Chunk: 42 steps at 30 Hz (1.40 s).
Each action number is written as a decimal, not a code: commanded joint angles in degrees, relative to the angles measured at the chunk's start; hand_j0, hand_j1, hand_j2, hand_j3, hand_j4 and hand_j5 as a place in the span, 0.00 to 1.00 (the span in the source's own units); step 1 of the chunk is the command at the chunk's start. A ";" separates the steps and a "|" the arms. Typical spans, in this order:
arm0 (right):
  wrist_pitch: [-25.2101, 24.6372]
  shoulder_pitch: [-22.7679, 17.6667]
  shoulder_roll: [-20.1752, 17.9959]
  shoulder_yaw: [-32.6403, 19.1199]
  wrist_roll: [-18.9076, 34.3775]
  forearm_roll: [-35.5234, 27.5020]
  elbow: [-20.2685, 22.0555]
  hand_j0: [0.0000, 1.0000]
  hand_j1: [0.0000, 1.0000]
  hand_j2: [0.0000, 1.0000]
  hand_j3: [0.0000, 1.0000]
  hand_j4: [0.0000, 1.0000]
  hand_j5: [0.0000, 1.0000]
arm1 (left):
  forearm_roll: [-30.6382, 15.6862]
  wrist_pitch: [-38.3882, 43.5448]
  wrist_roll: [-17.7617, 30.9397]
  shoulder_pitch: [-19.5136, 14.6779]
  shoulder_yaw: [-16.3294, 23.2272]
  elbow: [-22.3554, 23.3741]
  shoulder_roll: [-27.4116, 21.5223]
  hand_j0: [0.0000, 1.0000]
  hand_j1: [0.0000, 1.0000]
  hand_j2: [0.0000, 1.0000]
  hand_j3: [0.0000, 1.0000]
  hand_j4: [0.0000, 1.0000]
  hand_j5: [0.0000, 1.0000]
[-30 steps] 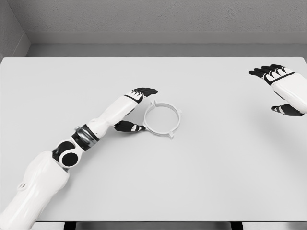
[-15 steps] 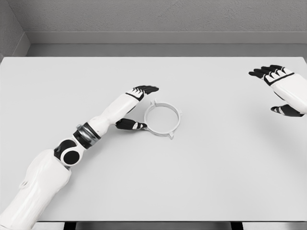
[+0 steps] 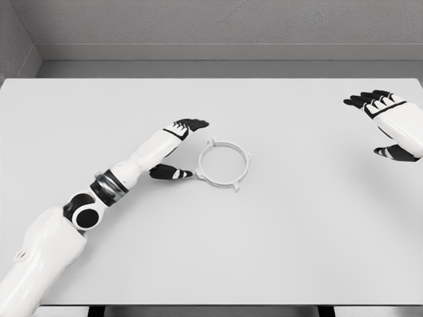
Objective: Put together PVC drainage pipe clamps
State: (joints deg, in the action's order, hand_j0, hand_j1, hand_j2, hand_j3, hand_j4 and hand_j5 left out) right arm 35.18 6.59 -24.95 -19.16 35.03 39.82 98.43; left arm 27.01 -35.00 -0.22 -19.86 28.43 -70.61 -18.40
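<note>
I see the left hand [image 3: 173, 146] over the table [image 3: 297, 231] with fingers spread, holding nothing. The thumb points at the pipe clamp ring [image 3: 223, 164], which lies flat just right of the hand; can't tell if the thumb tip touches it. Right hand [image 3: 390, 122] is well off to the ring's right, fingers apart and empty.

Bright even light, soft faint shadows, sharp, no glare
</note>
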 commanded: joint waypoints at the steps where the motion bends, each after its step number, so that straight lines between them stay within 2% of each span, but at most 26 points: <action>1: -0.18 -0.09 -0.01 -0.09 -0.03 -0.35 0.01 1.00 1.00 1.00 1.00 1.00 1.00 | 0.06 0.00 -0.04 0.00 0.05 0.12 0.12 1.00 1.00 1.00 1.00 1.00 1.00; 22: -0.18 -0.44 -0.01 -0.18 -0.03 -0.27 -0.08 1.00 1.00 1.00 1.00 1.00 1.00 | 0.41 0.00 0.22 -0.18 0.05 0.48 2.66 1.00 1.00 1.00 1.00 1.00 1.00; 42: -0.18 -0.44 -0.01 -0.44 -0.03 -0.27 -0.26 1.00 1.00 1.00 1.00 1.00 1.00 | -0.29 0.00 0.22 -0.17 -0.04 0.48 3.10 1.00 1.00 1.00 1.00 1.00 1.00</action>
State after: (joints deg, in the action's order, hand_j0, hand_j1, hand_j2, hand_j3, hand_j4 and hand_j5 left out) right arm 35.17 6.15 -24.93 -19.57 35.03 39.90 98.16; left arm 27.45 -35.00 0.03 -20.13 28.46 -70.03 -15.25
